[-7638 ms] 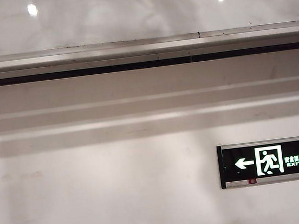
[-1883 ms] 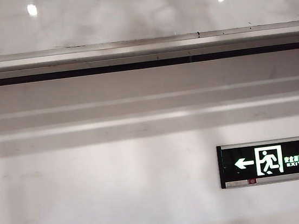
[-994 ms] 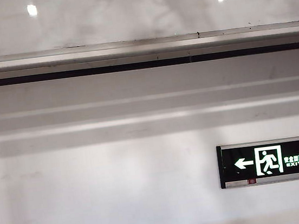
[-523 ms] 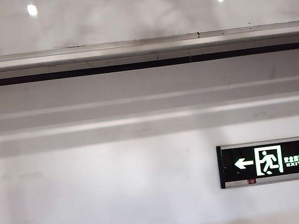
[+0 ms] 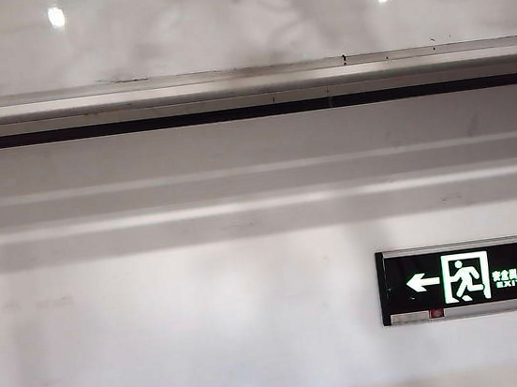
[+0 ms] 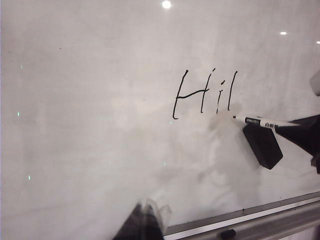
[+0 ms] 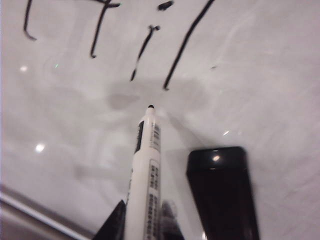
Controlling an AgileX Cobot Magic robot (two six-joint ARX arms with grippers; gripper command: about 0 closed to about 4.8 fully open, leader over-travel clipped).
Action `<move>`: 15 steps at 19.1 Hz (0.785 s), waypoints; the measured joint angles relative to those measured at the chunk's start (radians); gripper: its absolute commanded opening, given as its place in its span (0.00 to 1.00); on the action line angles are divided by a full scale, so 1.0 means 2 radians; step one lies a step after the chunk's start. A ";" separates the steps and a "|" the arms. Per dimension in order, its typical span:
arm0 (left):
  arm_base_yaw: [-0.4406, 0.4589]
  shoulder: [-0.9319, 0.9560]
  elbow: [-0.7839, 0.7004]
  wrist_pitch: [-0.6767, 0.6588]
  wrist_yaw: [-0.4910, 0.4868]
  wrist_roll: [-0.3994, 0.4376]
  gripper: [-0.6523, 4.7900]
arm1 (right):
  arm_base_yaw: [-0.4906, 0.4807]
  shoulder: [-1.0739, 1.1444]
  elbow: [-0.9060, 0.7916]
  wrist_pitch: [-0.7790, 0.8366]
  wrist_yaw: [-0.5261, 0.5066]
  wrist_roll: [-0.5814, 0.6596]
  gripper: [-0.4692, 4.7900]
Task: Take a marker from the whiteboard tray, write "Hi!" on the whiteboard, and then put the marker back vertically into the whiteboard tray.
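Whiteboard (image 6: 90, 125): glossy white panel bearing black strokes reading "H", "i" and one long upright line, seen in the left wrist view at about 1 o'clock from picture centre. No dot shows under that last stroke.

Marker (image 7: 145, 175): uncapped, white barrel with printed label, dark tip pointing at the board. In the right wrist view the tip sits just below the foot of the long stroke, near the surface; whether it touches cannot be told. In the left wrist view the marker (image 6: 260, 121) lies nearly level at 3 o'clock, tip at the lower end of the last stroke.

Right gripper (image 7: 142, 225): dark fingers (image 7: 114, 224) sit either side of the barrel at its lower end, pinching the marker. A black block-shaped part (image 7: 222, 192) stands just beside the marker, close to the board; the same block (image 6: 262, 145) shows below the marker in the left wrist view.

Left gripper (image 6: 142, 225): only a dark tip enters at 6 o'clock of its own view, well apart from the writing. Its jaws are pressed together.

Tray (image 5: 245, 86): long grey ledge with a dark stripe, running across the exterior view at 12 o'clock, above the pale wall. An exit sign (image 5: 462, 279) hangs at 4 o'clock. In the left wrist view the tray (image 6: 270, 220) runs below the board at 5 o'clock.
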State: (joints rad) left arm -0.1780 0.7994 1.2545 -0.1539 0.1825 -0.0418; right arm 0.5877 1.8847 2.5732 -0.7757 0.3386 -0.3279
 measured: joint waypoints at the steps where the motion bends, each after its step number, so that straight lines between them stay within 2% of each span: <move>1: 0.000 0.000 0.000 0.000 0.000 0.000 0.11 | -0.002 0.000 0.000 0.004 0.000 0.001 0.09; 15: 0.000 0.000 0.000 0.000 0.000 0.000 0.11 | -0.006 0.020 0.000 0.028 0.000 0.002 0.09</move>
State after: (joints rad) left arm -0.1783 0.7994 1.2545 -0.1539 0.1829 -0.0418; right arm 0.5751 1.9240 2.5736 -0.7204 0.3378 -0.3229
